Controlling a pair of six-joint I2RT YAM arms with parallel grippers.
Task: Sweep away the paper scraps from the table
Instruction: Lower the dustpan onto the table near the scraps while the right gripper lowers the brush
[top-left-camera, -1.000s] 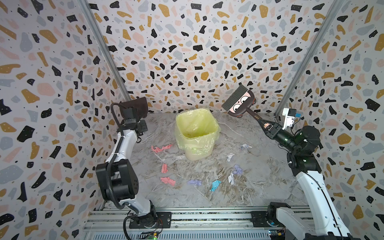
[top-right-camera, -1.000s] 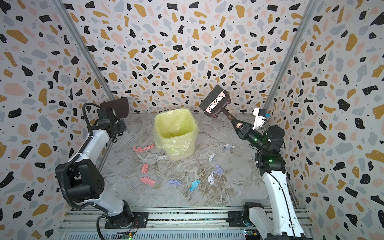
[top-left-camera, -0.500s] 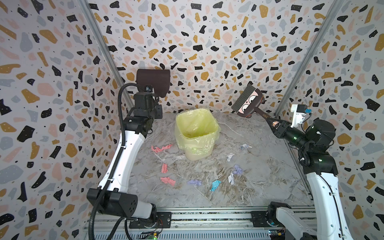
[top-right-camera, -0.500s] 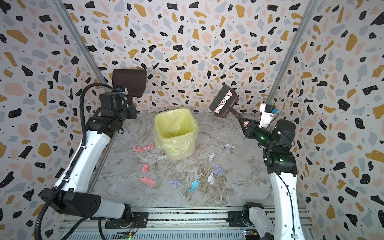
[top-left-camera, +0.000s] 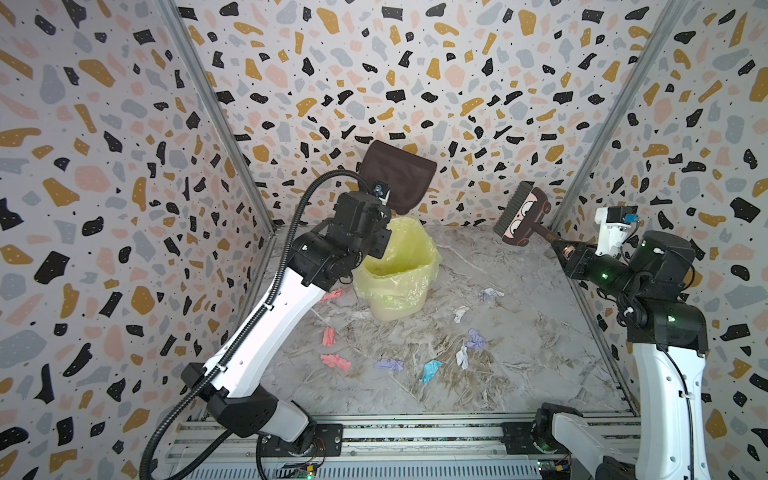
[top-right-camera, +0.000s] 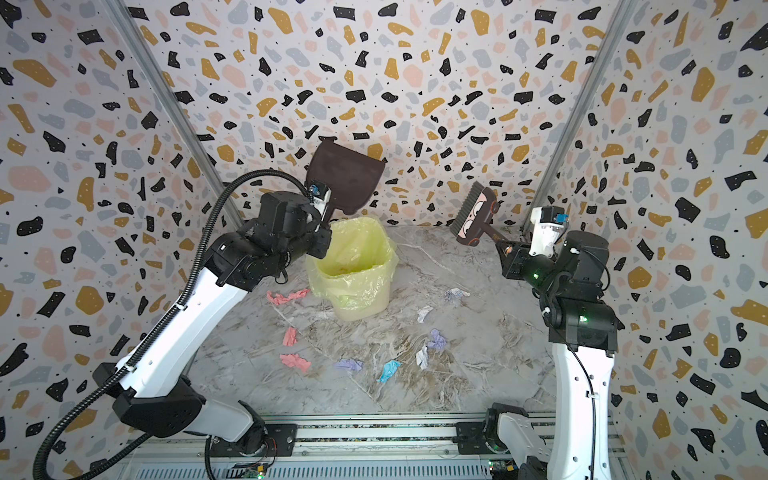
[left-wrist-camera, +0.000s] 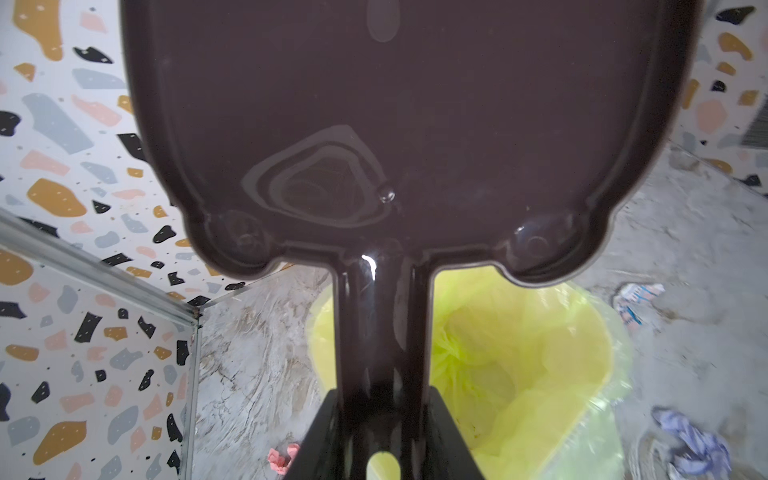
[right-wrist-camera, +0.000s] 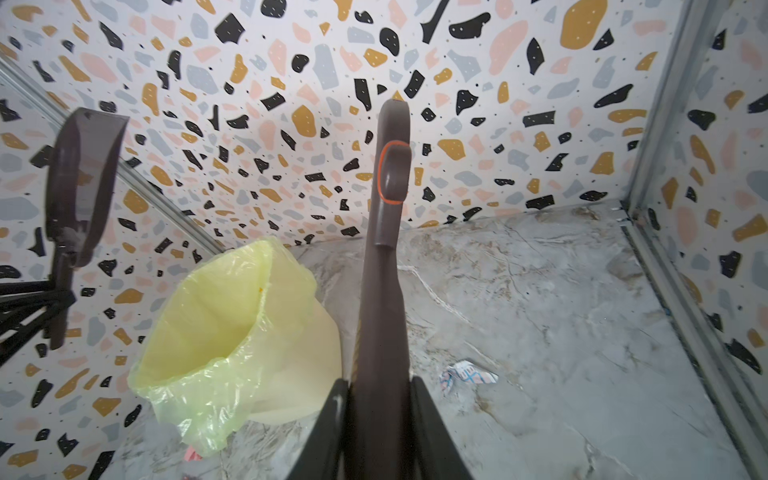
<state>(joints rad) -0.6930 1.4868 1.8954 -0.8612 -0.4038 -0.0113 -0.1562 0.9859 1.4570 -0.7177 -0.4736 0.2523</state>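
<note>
Overhead and wrist views of a two-arm sweeping cell, largest items first. Terrazzo-patterned walls (top-left-camera: 374, 62) close in the marble-patterned surface (top-left-camera: 540, 353) on the left, far and right sides.

The left arm (top-left-camera: 270, 328) reaches toward the far middle, and the right arm (top-left-camera: 665, 395) stands at the right edge. A bin with a yellow plastic liner (top-left-camera: 397, 305) stands on the far-middle part of the surface.

A dark brown dustpan (top-left-camera: 399, 178) is held aloft above the bin's far-left rim. The left gripper (left-wrist-camera: 382, 415) is pinched on its handle. The pan's face appears empty in the left wrist view, though its far lip is cut off there.

A brown hand brush with a cartoon face (top-left-camera: 523, 218) is raised at the far right, bristles toward the left. The right gripper (right-wrist-camera: 376, 399) is pressed tight on its handle.

The paper scraps all lie on the surface, none in the bin's visible mouth:
- Pink ones (top-left-camera: 335, 362) lie left of the bin and nearer.
- Lilac (top-left-camera: 388, 365) and light blue (top-left-camera: 430, 370) ones lie near the middle.
- White ones (top-left-camera: 460, 312) lie toward the right.
- A patterned one (top-left-camera: 490, 294) lies just right of the bin.

Judgement: sweeping has not yet begun, since both tools hang well clear of the scraps. Four things could go wrong from here:
- Lowering the pan beside the bin could snag the loose liner or tip the light bin.
- A fast brush stroke would likely flick the crumpled scraps toward the walls.
- A pan lip set down tilted would let scraps slide underneath.
- Either thin handle could twist in its pinch under sideways load.
</note>
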